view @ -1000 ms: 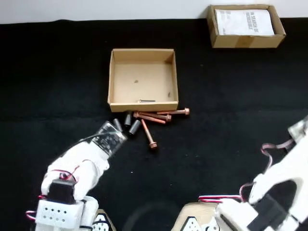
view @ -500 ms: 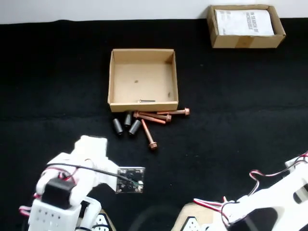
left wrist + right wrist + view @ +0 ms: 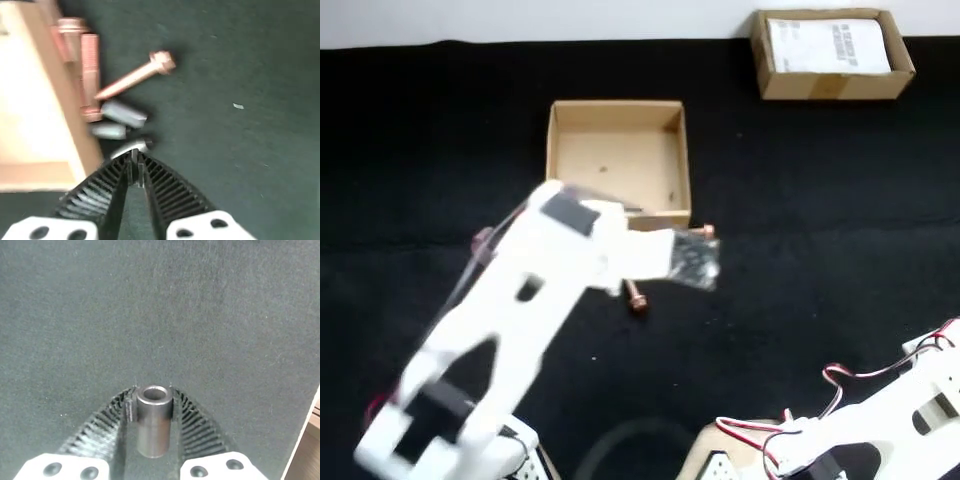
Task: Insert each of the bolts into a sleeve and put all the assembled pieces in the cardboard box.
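Black table with two arms, seen from above and from each wrist. The left arm stretches across the cloth to the near wall of the open cardboard box, which holds no assembled piece. The right arm sits low at the near edge, well apart from the parts. A second box with a printed sheet stands at the far corner. The left gripper hovers over the pile with its jaws pressed together and nothing between them, its tips just beside one grey sleeve. Two further sleeves lie between it and the copper bolts, which rest along the box wall; one loose bolt angles away from them. The right gripper clamps a held sleeve between its ribbed pads, bore facing the camera. Likely hazards: the closed left tips, if lowered as they are, would nudge the round sleeves and set them rolling instead of grasping one. The bolts against the wall leave little room for a finger on that side. The smooth held sleeve may slip or tilt if a bolt meets its bore off-axis.
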Motion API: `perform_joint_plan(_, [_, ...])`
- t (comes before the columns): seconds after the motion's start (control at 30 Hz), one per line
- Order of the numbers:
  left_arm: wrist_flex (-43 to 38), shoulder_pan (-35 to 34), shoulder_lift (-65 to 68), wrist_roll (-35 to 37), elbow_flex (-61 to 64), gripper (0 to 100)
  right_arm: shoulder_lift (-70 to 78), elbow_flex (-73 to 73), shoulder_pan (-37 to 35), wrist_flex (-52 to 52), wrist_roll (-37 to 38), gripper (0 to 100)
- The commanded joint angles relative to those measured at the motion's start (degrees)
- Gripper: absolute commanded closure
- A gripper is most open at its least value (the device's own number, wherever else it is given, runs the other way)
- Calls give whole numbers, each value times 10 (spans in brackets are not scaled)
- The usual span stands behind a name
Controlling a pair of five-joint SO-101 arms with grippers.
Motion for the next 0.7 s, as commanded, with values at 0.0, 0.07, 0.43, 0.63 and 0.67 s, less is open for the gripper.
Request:
perform_joint_plan(0.0, [119,28,186,4,-194,991,-21,-1,7,-6,5,991])
perform_joint_plan(0.07, [147,30,264,3,-259,991,-17,-1,7,-6,5,991])
perform_joint_plan(0.43, [146,45,371,-96,-327,989,-22,61,18,-64,43,991])
perform_joint_plan(0.63, [146,41,371,-128,-333,905,-22,80,29,-80,55,991])
perform_joint_plan(0.67, [146,35,371,-142,-336,880,-22,80,29,-80,55,991])
